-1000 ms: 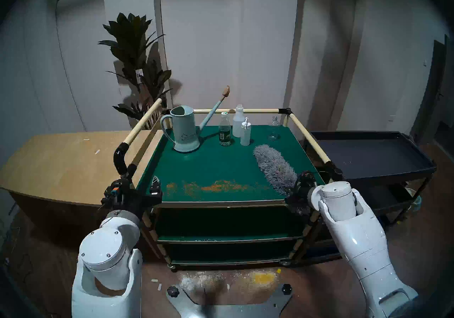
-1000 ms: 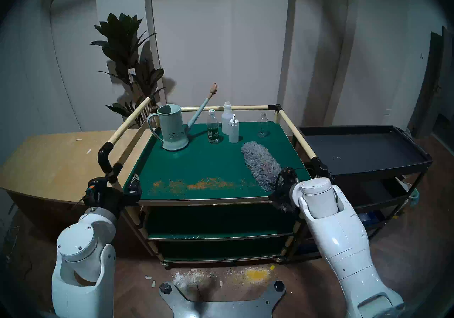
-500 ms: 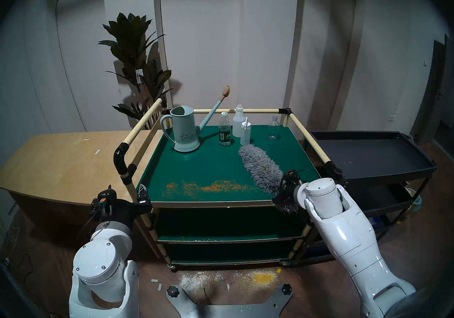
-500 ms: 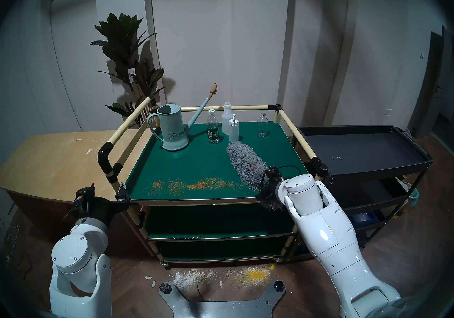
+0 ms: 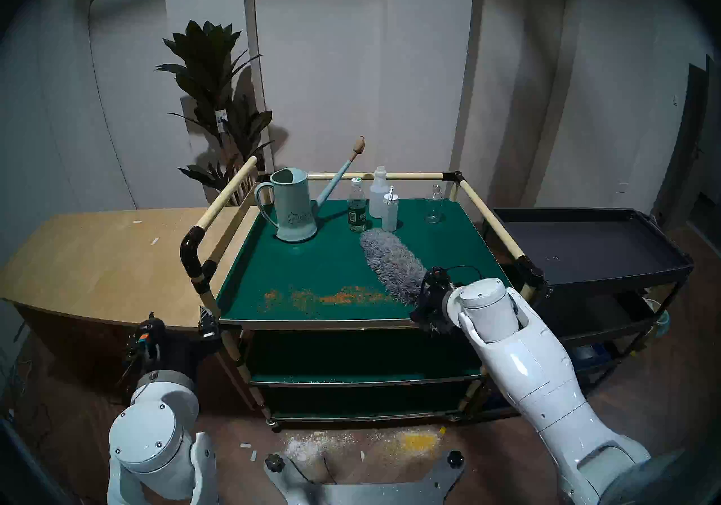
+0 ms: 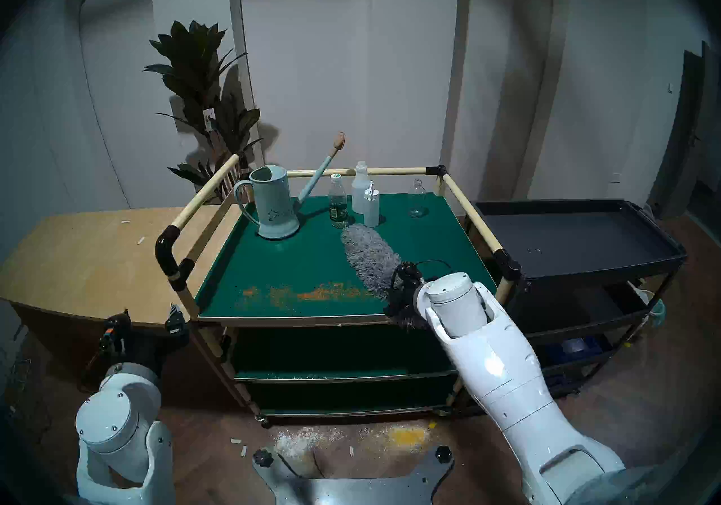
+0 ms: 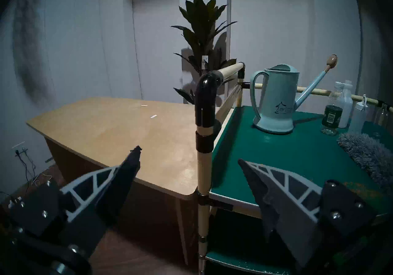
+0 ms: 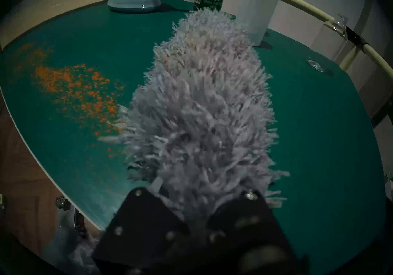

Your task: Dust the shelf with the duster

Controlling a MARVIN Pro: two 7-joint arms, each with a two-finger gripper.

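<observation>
A staged home-like room: arched wall panels point(image 5: 320, 43), potted plant point(image 5: 218, 102).

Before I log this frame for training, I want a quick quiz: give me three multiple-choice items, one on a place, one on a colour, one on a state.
1. Where does the orange powder lie on the shelf?
A. beside the watering can
B. along the front edge
C. at the back right corner

2. What colour is the watering can?
A. light blue
B. red
C. black

3. How is the left gripper?
A. shut on the duster
B. shut on a bottle
C. open and empty

Answers: 1 B, the powder streaks along the near edge, left of the duster. 2 A, its body is pale blue. 3 C, its fingers stand apart with nothing between; the right gripper holds the duster.
</observation>
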